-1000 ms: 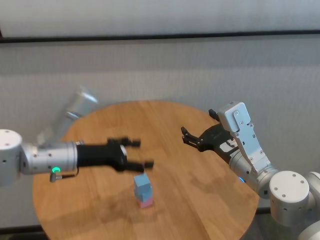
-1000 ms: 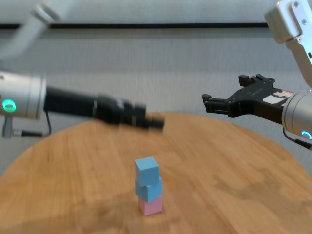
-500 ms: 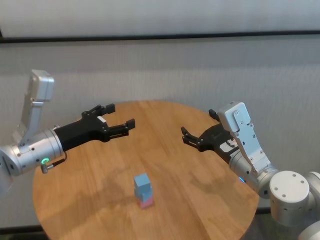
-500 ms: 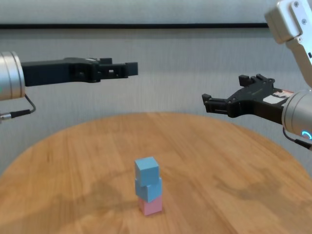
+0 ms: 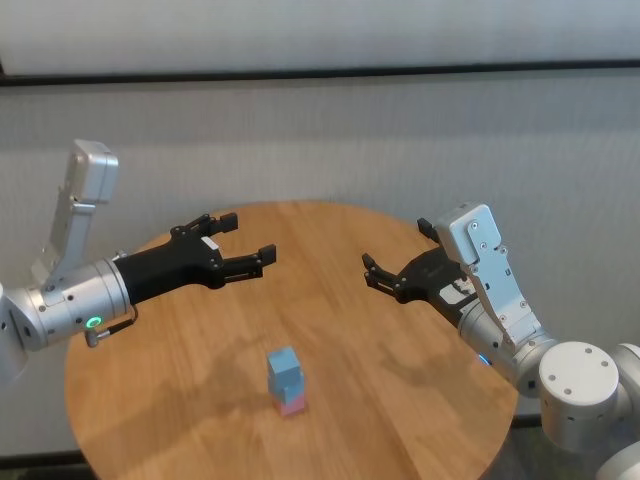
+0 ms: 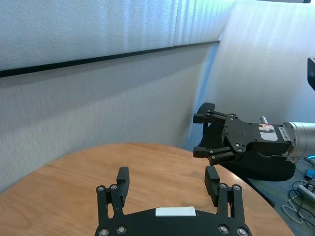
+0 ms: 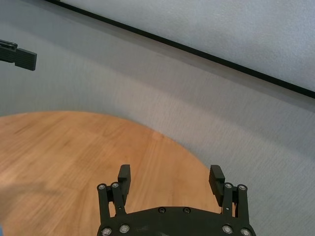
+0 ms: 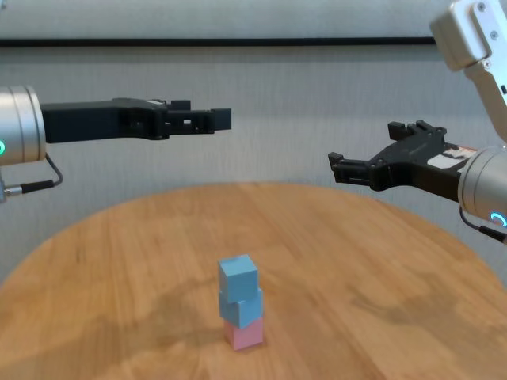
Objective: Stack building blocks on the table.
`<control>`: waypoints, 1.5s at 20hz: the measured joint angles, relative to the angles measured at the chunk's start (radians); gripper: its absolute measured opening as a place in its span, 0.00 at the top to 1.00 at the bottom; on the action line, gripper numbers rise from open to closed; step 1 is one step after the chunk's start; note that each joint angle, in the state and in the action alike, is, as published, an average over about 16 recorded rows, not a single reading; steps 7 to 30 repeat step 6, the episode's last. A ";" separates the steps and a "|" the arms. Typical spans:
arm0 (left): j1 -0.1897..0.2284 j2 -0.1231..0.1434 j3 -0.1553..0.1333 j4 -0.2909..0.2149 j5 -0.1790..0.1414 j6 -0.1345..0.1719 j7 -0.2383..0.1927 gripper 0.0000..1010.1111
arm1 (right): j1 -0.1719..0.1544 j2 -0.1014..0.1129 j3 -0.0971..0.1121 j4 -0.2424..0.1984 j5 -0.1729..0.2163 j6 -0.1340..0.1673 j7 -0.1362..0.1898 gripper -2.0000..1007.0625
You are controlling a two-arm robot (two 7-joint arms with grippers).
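now, lower centre: pale pink cube (image 8: 245, 334) on round wooden table (image 8: 380, 269), two light blue cubes (image 8: 240, 290) atop. left gripper (image 5: 247, 245) left, right gripper (image 5: 372, 270) right; both aloft, wide open, empty.

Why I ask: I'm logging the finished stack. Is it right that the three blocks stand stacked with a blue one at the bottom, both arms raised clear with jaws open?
Not quite: the pink block is at the bottom, under the two blue blocks, as the chest view shows. The left gripper and right gripper are raised clear, jaws open.
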 joint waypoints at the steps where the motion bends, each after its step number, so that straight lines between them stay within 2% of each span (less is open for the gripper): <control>1: -0.001 0.000 0.001 0.000 0.000 0.001 -0.001 0.01 | 0.000 0.000 0.000 0.000 0.000 0.000 0.000 0.00; 30: -0.003 0.000 0.004 0.002 0.001 0.003 -0.005 0.01 | 0.000 0.000 0.000 0.000 0.000 0.000 0.000 0.00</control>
